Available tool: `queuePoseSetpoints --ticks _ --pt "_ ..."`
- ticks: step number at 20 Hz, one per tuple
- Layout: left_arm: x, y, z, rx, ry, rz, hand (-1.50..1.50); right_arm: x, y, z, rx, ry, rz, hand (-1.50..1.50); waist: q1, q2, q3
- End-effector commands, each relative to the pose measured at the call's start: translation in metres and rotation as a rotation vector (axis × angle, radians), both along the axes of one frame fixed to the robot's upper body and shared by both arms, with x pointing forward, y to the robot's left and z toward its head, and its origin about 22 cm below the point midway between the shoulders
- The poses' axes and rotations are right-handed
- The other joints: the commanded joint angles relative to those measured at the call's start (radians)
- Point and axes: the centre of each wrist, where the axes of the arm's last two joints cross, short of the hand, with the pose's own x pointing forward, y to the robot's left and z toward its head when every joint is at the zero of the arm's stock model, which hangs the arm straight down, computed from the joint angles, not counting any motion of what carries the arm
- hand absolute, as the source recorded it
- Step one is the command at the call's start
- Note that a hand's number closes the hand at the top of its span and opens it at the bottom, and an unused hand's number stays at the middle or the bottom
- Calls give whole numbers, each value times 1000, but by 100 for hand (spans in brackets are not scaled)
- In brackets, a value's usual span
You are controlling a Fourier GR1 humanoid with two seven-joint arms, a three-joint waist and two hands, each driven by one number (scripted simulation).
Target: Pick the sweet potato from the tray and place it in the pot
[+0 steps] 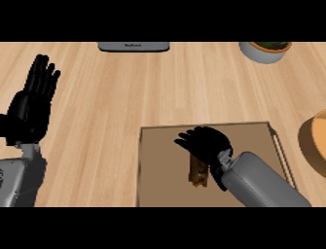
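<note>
A brown sweet potato [198,174] lies on the flat brown tray [162,165] at the lower middle of the head view. My right hand [207,143] is over its far end with fingers still open, not wrapped around it; about half of it shows. The orange pot [325,143] stands at the right edge, partly cut off, apart from the tray. At the left, my left hand [34,99] rests open with fingers pointing up, far from the tray.
A grey appliance [134,46] sits at the counter's far edge in the middle. A white pot with a plant [265,51] stands at the far right. Bare wooden counter lies between the left hand and the tray.
</note>
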Motion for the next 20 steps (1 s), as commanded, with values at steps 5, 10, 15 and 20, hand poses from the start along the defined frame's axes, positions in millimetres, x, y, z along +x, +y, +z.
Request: queuePoseSetpoints --ticks 5,10,15,20 --pt "-10 0 -2 0 -7 -7 0 -1 18 -28 3 39 26 -150 1 0 0" --pt "3 3 -5 -24 -4 -14 0 1 20 -43 52 69 158 150 6 4 0" --pt "1 7 -1 -7 -5 -3 0 -20 15 -51 97 38 214 150 1 1 0" --pt "-10 -6 -1 -12 1 4 0 -31 17 -61 86 5 195 150 4 -1 0"
